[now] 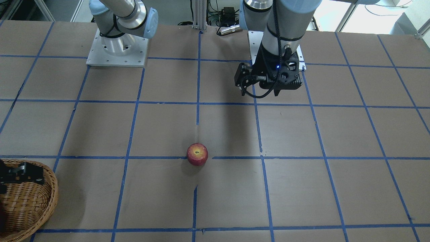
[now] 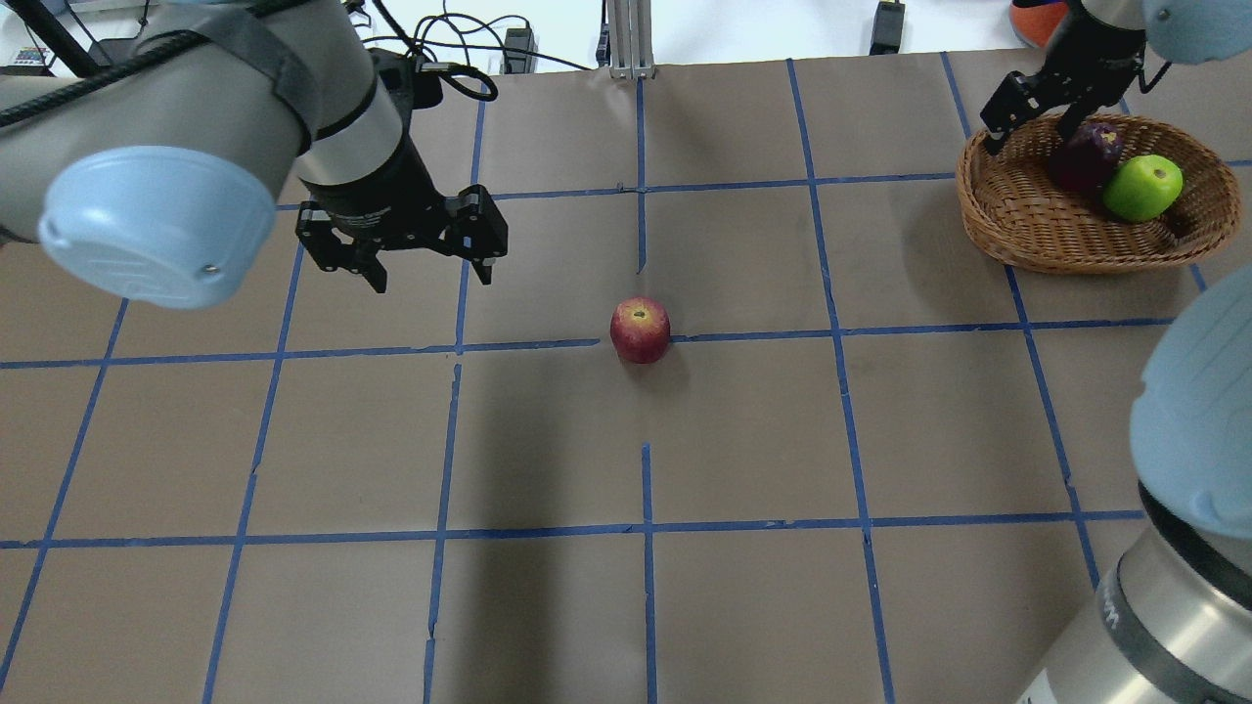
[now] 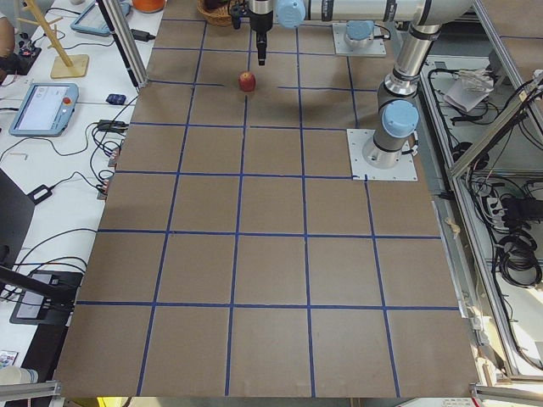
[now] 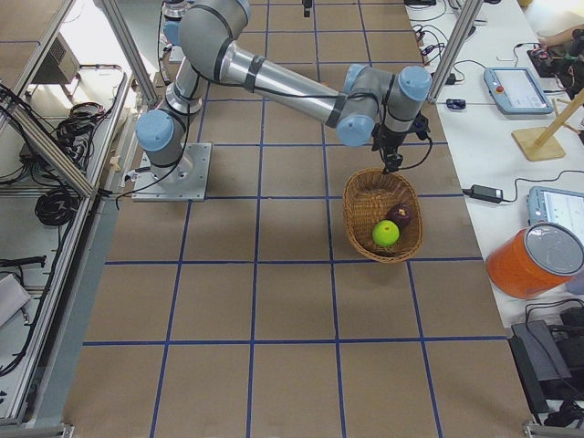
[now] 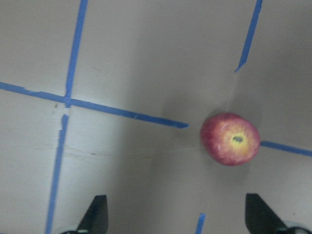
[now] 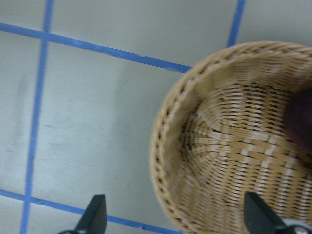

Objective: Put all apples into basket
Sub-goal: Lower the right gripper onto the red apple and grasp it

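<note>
The red apple with a yellowish patch sits on the table near the middle, also in the front view and the left wrist view. My left gripper hovers open and empty to the apple's left, above the table. The wicker basket stands at the far right and holds the lime-green apple and the dark maroon apple. My right gripper is open and empty above the basket's near-left rim. The maroon apple shows at the right wrist view's edge.
The brown table is marked with a grid of blue tape. The two arm bases stand at the robot's side of the table. Tablets, cables and an orange bucket lie off the table past the basket.
</note>
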Available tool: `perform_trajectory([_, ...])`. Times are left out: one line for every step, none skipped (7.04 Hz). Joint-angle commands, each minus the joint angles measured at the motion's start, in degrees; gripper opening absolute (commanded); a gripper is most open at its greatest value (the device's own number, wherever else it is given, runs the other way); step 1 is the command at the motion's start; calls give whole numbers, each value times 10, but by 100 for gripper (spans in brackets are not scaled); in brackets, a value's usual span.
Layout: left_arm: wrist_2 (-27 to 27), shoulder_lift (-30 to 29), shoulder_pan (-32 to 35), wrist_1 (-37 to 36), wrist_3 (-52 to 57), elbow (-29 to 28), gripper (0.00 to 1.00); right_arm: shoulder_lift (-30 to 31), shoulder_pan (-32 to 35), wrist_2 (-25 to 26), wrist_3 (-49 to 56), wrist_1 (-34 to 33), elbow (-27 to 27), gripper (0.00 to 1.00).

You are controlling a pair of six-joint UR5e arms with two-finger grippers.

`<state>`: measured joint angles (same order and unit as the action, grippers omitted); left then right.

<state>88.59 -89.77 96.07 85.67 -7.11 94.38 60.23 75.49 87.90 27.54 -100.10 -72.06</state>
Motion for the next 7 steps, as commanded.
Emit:
perform_trajectory([-2, 42, -47, 50, 32, -2, 100, 16, 120, -6, -160, 14, -4, 100])
perform_trajectory([-2, 41, -50, 49, 31, -4, 100, 14, 156, -12, -215, 7, -6, 100])
perform_trajectory([15, 28, -48, 55, 31, -21, 100, 9, 187, -44, -275, 6, -8, 100])
perform_trajectory([24, 22, -48, 96, 27, -46, 100, 8, 213, -50, -360, 6, -8, 100])
perform_trajectory([19, 29, -49, 97, 31, -39, 100, 1, 241, -50, -393, 3, -19, 100])
perform_trajectory([19, 28, -48, 84, 32, -38, 100, -12, 270, -51, -412, -38, -46, 100])
perform_trajectory([21, 28, -49, 74, 32, -38, 100, -24, 285, -50, -464, -115, -73, 100])
